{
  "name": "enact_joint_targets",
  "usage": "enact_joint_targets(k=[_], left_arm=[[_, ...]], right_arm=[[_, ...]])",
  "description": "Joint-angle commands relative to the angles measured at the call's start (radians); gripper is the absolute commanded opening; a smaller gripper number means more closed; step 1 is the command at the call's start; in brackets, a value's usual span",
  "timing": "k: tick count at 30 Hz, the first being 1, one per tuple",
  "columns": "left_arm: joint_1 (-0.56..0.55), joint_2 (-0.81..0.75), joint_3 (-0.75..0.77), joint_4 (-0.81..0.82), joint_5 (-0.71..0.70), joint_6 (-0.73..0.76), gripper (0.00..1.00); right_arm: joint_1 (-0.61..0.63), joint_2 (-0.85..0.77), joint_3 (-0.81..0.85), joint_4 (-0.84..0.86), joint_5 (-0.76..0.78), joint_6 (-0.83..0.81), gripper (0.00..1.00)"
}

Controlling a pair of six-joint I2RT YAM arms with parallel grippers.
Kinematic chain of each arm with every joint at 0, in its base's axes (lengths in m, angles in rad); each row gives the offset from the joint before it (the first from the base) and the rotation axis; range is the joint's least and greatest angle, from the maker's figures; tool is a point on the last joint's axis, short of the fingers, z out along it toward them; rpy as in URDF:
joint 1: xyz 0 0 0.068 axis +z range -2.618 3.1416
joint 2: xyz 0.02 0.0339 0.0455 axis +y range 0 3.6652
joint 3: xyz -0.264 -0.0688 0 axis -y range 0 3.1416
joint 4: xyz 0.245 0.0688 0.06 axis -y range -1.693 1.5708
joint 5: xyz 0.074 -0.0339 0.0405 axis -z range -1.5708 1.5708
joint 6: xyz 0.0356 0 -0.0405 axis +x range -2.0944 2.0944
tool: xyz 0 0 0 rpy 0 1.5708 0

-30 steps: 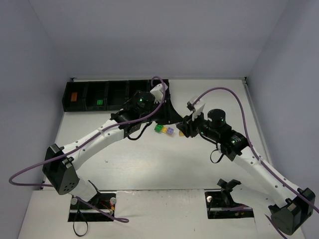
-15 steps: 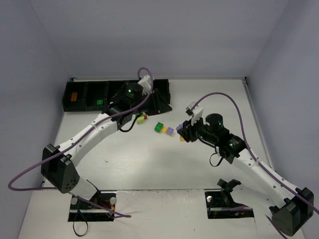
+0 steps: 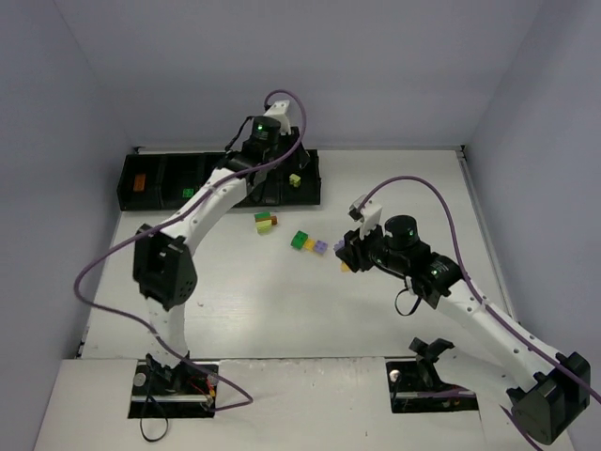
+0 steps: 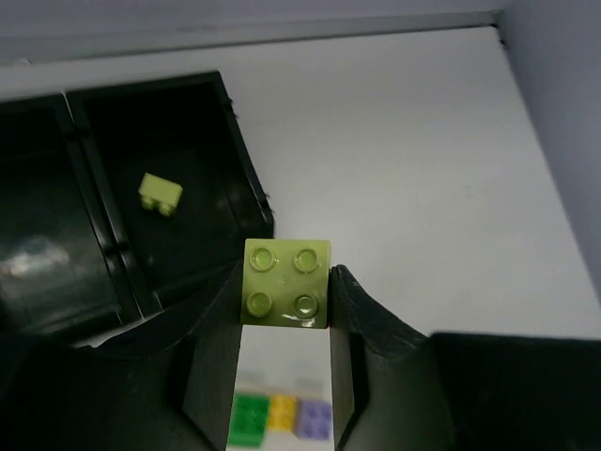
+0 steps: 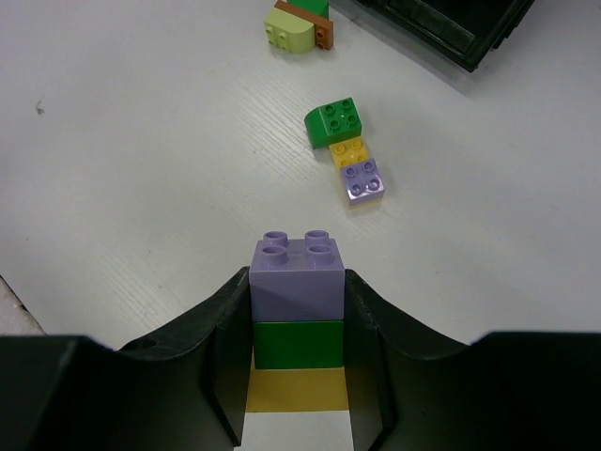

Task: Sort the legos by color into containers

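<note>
Nearest the arm bases, the right gripper [image 5: 299, 291] was clamped on a stack of three bricks [image 5: 298, 272], lilac on top, green in the middle and yellow at the bottom, held well above the white table [image 3: 244, 301]. Just beyond it lay a loose green brick [image 5: 336, 122], a loose yellow brick [image 5: 349, 150] and a loose lilac brick [image 5: 362, 180], touching one another in a short line. Further off and to the left sat a small heap [image 3: 266, 222] of lime, brown and green pieces. At the far edge stood the row of black bins [image 3: 161, 178]. An orange brick [image 3: 139, 183] lay in the left end bin and a green brick [image 3: 188, 194] lay in the next bin along. The left gripper [image 4: 285, 282] was raised over the right end of the row, its jaws closed on a lime brick [image 4: 287, 268] with the studs facing the wrist camera. Below it, a second lime brick [image 4: 160, 193] lay in the right end bin.
</note>
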Motion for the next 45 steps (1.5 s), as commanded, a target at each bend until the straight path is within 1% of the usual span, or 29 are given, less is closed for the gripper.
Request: enact_joint_targets(k=[1, 2, 4, 5, 7, 8, 11, 13, 14, 15, 17, 18, 19, 21, 22, 24, 25, 26, 28, 29, 30, 31, 32, 34, 35, 38, 40, 42, 45], left_arm=[[0.006, 0.119, 0.217, -0.027, -0.141, 0.16, 0.06], [0.008, 0.193, 0.262, -0.042, -0.168, 0.186, 0.07], [0.008, 0.266, 0.343, -0.053, -0.176, 0.211, 0.09], [0.008, 0.333, 0.418, -0.067, -0.21, 0.217, 0.1], [0.014, 0.396, 0.489, -0.082, -0.215, 0.223, 0.11], [0.017, 0.453, 0.554, -0.105, -0.221, 0.222, 0.14], [0.031, 0.527, 0.628, -0.136, -0.229, 0.213, 0.19], [0.04, 0.539, 0.626, -0.128, -0.227, 0.199, 0.24], [0.042, 0.541, 0.622, -0.125, -0.225, 0.197, 0.26], [0.045, 0.538, 0.61, -0.122, -0.225, 0.193, 0.36], [0.045, 0.518, 0.595, -0.108, -0.216, 0.188, 0.46], [0.045, 0.507, 0.574, -0.099, -0.209, 0.183, 0.53], [0.045, 0.493, 0.563, -0.096, -0.192, 0.182, 0.55], [0.043, 0.444, 0.517, -0.097, -0.186, 0.151, 0.56], [0.043, 0.42, 0.494, -0.105, -0.134, 0.138, 0.58], [0.042, 0.342, 0.436, -0.11, -0.091, 0.096, 0.58], [0.04, 0.31, 0.365, -0.114, -0.046, 0.081, 0.6], [0.042, 0.242, 0.33, -0.116, -0.017, 0.052, 0.61], [0.042, 0.168, 0.253, -0.113, 0.046, 0.016, 0.63], [0.042, 0.089, 0.172, -0.102, 0.123, -0.002, 0.64], [0.04, 0.052, 0.133, -0.093, 0.162, -0.04, 0.64], [0.039, -0.02, 0.097, -0.079, 0.198, -0.059, 0.65], [0.039, -0.054, 0.025, -0.068, 0.271, -0.076, 0.65], [0.032, -0.141, -0.041, -0.05, 0.33, -0.122, 0.65], [0.029, -0.169, -0.099, -0.042, 0.369, -0.146, 0.65], [0.008, -0.26, -0.202, -0.015, 0.4, -0.182, 0.65], [-0.017, -0.306, -0.243, 0.004, 0.41, -0.195, 0.65], [-0.035, -0.323, -0.284, 0.021, 0.408, -0.212, 0.65], [-0.064, -0.335, -0.304, 0.022, 0.397, -0.222, 0.65]], right_arm=[[-0.002, 0.014, 0.072, 0.036, 0.013, 0.006, 0.0], [-0.002, 0.021, 0.084, 0.036, 0.013, 0.005, 0.0], [-0.002, 0.029, 0.093, 0.036, 0.016, -0.001, 0.0], [-0.002, 0.037, 0.103, 0.036, 0.02, -0.001, 0.0], [-0.002, 0.043, 0.109, 0.036, 0.022, -0.005, 0.0], [-0.002, 0.052, 0.115, 0.036, 0.022, -0.005, 0.0], [-0.002, 0.064, 0.129, 0.036, 0.021, -0.005, 0.0], [-0.002, 0.067, 0.136, 0.036, 0.022, -0.005, 0.0], [-0.002, 0.069, 0.138, 0.036, 0.024, -0.006, 0.0], [-0.002, 0.07, 0.141, 0.036, 0.022, -0.006, 0.0], [-0.002, 0.078, 0.144, 0.036, 0.024, -0.011, 0.0], [-0.004, 0.083, 0.146, 0.036, 0.021, -0.012, 0.0], [-0.002, 0.089, 0.15, 0.036, 0.02, -0.015, 0.0], [-0.002, 0.097, 0.159, 0.036, 0.019, -0.026, 0.0], [-0.002, 0.106, 0.169, 0.036, 0.019, -0.032, 0.0], [-0.002, 0.115, 0.176, 0.039, 0.02, -0.049, 0.0], [-0.002, 0.126, 0.181, 0.042, 0.019, -0.055, 0.0], [-0.002, 0.13, 0.19, 0.048, 0.016, -0.066, 0.0], [-0.001, 0.136, 0.198, 0.059, 0.005, -0.077, 0.0], [-0.002, 0.138, 0.204, 0.063, 0.002, -0.083, 0.0], [-0.002, 0.138, 0.205, 0.071, -0.001, -0.087, 0.0], [-0.002, 0.139, 0.209, 0.076, -0.003, -0.096, 0.0], [-0.001, 0.141, 0.212, 0.077, -0.01, -0.103, 0.0], [-0.001, 0.146, 0.222, 0.082, -0.016, -0.112, 0.0], [0.001, 0.149, 0.228, 0.083, -0.024, -0.115, 0.0], [0.004, 0.152, 0.238, 0.085, -0.042, -0.118, 0.0], [0.01, 0.152, 0.244, 0.086, -0.047, -0.117, 0.0], [0.013, 0.15, 0.244, 0.091, -0.053, -0.113, 0.0], [0.024, 0.15, 0.247, 0.091, -0.059, -0.109, 0.0]])
